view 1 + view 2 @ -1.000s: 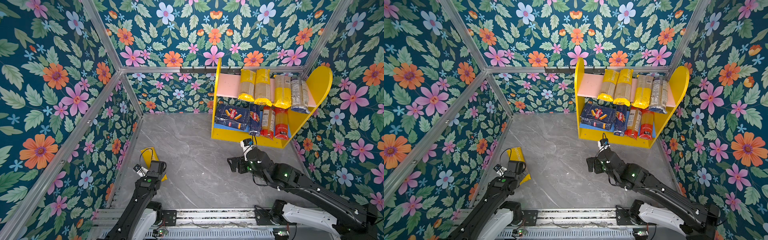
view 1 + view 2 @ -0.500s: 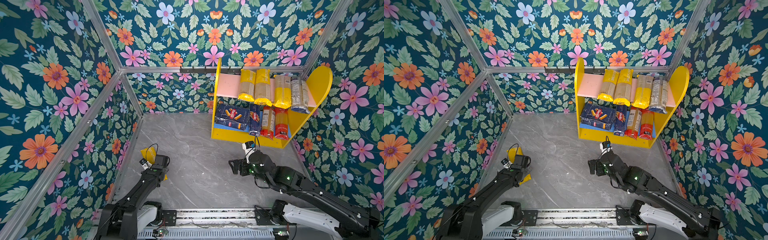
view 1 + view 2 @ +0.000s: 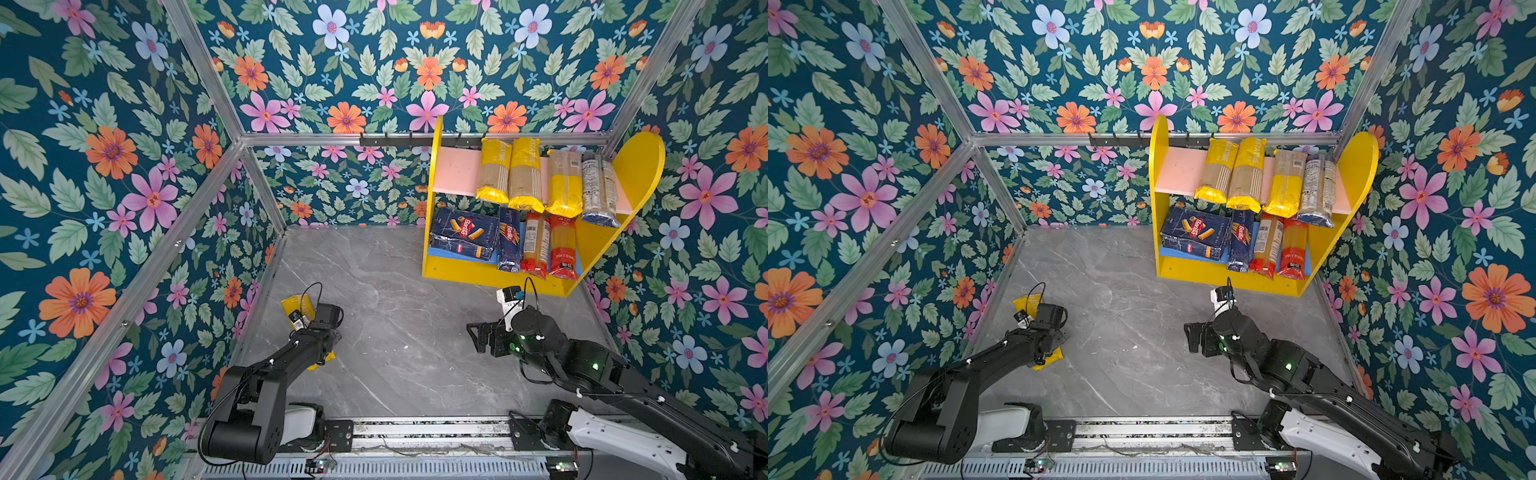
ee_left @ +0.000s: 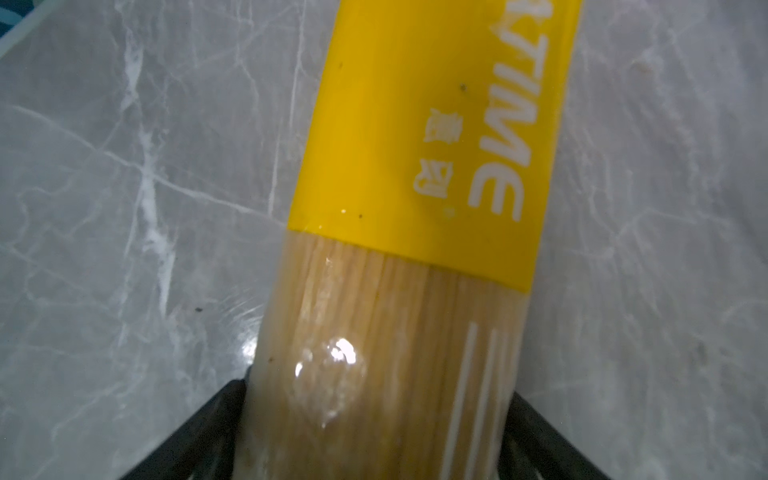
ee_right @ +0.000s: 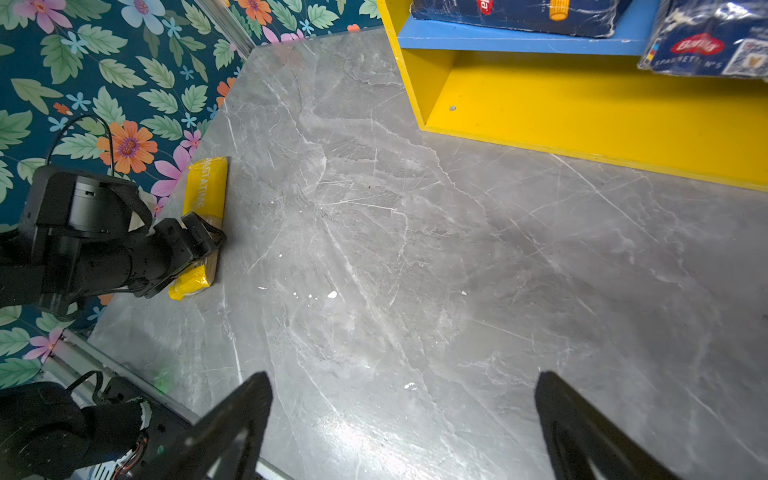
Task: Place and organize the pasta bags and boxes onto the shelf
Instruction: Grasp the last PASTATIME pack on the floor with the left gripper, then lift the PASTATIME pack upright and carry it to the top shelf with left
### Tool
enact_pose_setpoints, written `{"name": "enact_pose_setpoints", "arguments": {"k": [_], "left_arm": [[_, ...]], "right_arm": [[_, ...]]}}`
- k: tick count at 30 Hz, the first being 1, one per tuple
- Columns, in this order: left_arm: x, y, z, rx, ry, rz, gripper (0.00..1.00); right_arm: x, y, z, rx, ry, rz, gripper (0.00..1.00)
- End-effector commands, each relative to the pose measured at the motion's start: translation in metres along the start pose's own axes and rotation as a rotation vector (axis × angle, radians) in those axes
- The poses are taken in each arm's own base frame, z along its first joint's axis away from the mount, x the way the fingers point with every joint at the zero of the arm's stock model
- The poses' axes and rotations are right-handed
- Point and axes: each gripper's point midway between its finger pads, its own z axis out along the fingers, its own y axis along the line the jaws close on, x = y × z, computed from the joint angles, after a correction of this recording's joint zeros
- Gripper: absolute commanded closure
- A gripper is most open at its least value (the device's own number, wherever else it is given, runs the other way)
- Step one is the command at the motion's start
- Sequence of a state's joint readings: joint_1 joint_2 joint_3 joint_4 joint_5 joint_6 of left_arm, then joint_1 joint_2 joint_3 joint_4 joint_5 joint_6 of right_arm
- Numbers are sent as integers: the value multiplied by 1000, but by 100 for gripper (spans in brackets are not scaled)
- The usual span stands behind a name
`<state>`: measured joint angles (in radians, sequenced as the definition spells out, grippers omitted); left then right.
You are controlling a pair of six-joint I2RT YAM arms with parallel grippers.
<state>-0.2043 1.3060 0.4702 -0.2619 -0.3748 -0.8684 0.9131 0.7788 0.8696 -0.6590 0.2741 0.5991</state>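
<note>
Looking down in both top views, I see one yellow-ended clear spaghetti bag [image 3: 296,305] lying flat on the grey marble worktop [image 3: 395,291] close to the flowered wall [image 3: 232,266] on the left, with my left gripper [image 3: 316,340] low over its middle. The yellow two-tier shelf [image 3: 636,166] stands at the back right. Its pink upper board [image 3: 455,170] carries three yellow-ended bags [image 3: 525,174] and a white-label bag with a dark blue end [image 3: 598,191]. The blue lower board [image 3: 444,253] carries the wide dark blue Barilla box [image 3: 463,239], the narrow dark blue Barilla box [image 3: 509,245] and two red-ended bags [image 3: 563,249], side by side. My right gripper [image 3: 478,336] hovers in front of the shelf, apart from everything.

Left wrist view: the fingers [image 4: 199,436] sit either side of the bag's [image 4: 415,124] clear stretch, right against its edges. Whether they pinch it yet I cannot tell. The bag rests on the worktop.

Right wrist view: the fingers [image 5: 245,415] are spread wide, and only worktop shows between them. The shelf's yellow base [image 5: 582,112] is ahead, and the left gripper [image 5: 199,237] shows over the bag by the wall.
</note>
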Motion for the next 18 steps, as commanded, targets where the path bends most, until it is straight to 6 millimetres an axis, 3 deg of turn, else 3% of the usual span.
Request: {"name": "enact_pose_setpoints", "arguments": {"k": [1,5,11,14,18], "left_arm": [[18,-12,4,52,83,14,18],[24,-22,6,66,92,41,28],[37,-41,6,92,104,102,78],[39,-49,2,87,92,151,98],[44,-58,-7,102,78,200,100]], "right_arm": [[3,-6,-3,19,7,13,1],[8,-9,-8,16,21,18,1],[26,-17,-12,18,67,42,1],[33,-22,-16,13,76,61,1],[36,-24,-22,2,75,72,1]]}}
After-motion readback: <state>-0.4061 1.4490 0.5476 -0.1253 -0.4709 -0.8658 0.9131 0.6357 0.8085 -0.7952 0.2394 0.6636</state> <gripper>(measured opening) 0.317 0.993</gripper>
